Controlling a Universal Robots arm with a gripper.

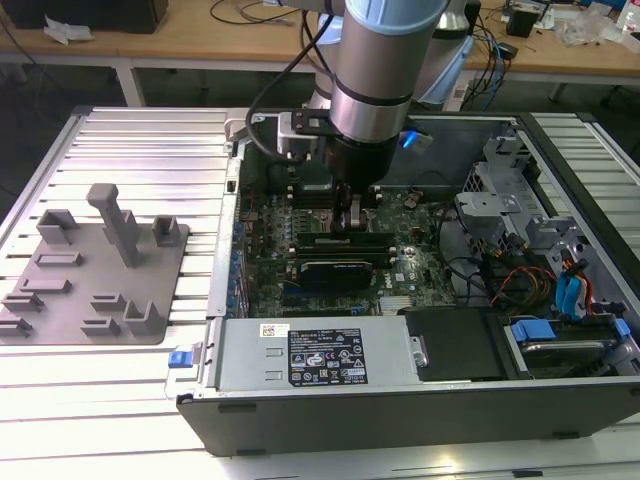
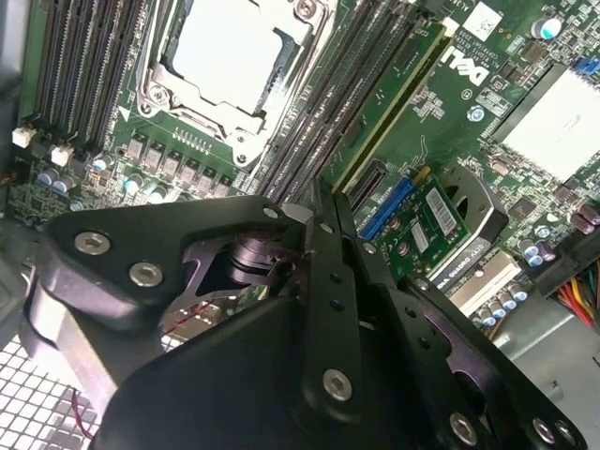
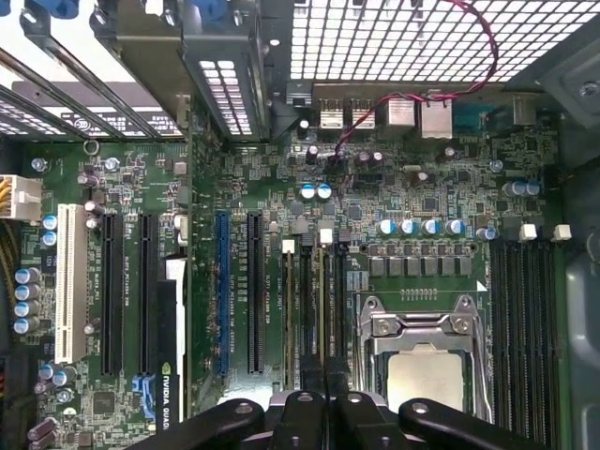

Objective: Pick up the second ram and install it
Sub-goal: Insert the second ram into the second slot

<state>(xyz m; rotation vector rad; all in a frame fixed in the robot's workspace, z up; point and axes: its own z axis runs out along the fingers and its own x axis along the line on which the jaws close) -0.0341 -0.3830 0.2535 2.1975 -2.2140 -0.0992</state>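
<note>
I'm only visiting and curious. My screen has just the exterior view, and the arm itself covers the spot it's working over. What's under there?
Observer: In the second wrist view the end effector sits right by one end of a green ram stick, which stands on edge on the motherboard.
Operator: Is anything else close by?
Observer: Yes. The processor socket, a silvery square in a metal frame, lies nearby on the same board.
Operator: And further off?
Observer: In the first wrist view a red wire runs across the perforated case wall.
</note>
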